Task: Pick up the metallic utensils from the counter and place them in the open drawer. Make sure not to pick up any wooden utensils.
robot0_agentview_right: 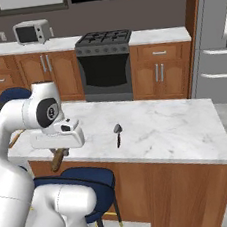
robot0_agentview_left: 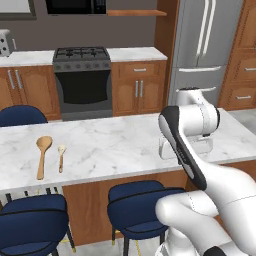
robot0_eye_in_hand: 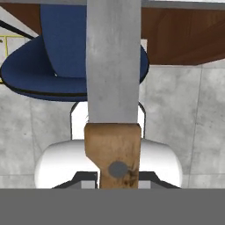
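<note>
My gripper (robot0_eye_in_hand: 112, 178) is shut on a metallic utensil (robot0_eye_in_hand: 113, 66), a flat grey blade with a brown handle (robot0_eye_in_hand: 112, 154), seen very close in the hand view. In the right base view the hand hangs over the counter's front edge and the brown handle (robot0_agentview_right: 59, 158) sticks out below it. A second small metallic utensil (robot0_agentview_right: 118, 134) lies on the white marble counter (robot0_agentview_right: 177, 127), to the right of the hand. Two wooden utensils, a large tan spoon (robot0_agentview_left: 42, 156) and a thin small one (robot0_agentview_left: 61, 157), lie at the counter's left end (robot0_agentview_left: 125, 142). The drawer is out of view.
Blue stools (robot0_agentview_left: 135, 205) (robot0_eye_in_hand: 66, 66) stand along the counter's front, one right under the hand above grey floor tiles. Behind the counter are a stove (robot0_agentview_right: 105, 61), wooden cabinets, a fridge (robot0_agentview_left: 205, 45) and a microwave (robot0_agentview_right: 31, 32).
</note>
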Robot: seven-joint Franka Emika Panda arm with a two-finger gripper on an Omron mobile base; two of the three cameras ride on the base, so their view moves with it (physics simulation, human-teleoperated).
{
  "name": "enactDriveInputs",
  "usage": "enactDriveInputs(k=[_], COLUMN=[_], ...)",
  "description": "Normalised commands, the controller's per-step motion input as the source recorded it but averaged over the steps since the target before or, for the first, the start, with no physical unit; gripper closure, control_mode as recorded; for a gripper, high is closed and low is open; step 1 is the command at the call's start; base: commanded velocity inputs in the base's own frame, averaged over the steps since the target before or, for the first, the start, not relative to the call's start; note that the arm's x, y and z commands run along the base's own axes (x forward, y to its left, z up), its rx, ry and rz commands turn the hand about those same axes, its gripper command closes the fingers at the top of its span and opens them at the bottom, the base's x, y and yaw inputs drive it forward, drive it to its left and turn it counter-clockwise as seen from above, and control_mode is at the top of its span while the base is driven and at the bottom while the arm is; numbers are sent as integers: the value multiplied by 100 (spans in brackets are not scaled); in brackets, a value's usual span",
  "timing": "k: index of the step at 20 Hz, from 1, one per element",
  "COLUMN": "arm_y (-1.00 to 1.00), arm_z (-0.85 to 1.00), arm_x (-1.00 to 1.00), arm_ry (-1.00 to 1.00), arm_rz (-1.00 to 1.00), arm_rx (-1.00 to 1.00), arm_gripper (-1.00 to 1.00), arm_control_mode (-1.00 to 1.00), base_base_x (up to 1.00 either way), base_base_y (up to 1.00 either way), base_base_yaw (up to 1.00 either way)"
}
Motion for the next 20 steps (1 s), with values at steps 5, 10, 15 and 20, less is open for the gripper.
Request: enactDriveInputs(k=[5, 10, 15, 20], arm_y=[0, 0, 0, 0], arm_z=[0, -1, 0, 0], arm_x=[0, 0, 0, 0], arm_ry=[0, 0, 0, 0], arm_rz=[0, 1, 0, 0], arm_rx=[0, 0, 0, 0], arm_gripper=[100, 100, 100, 100], arm_control_mode=[-100, 100, 100, 100], base_base_x=[0, 0, -5, -5], base_base_y=[0, 0, 8, 17], base_base_yaw=[0, 18, 56, 77])
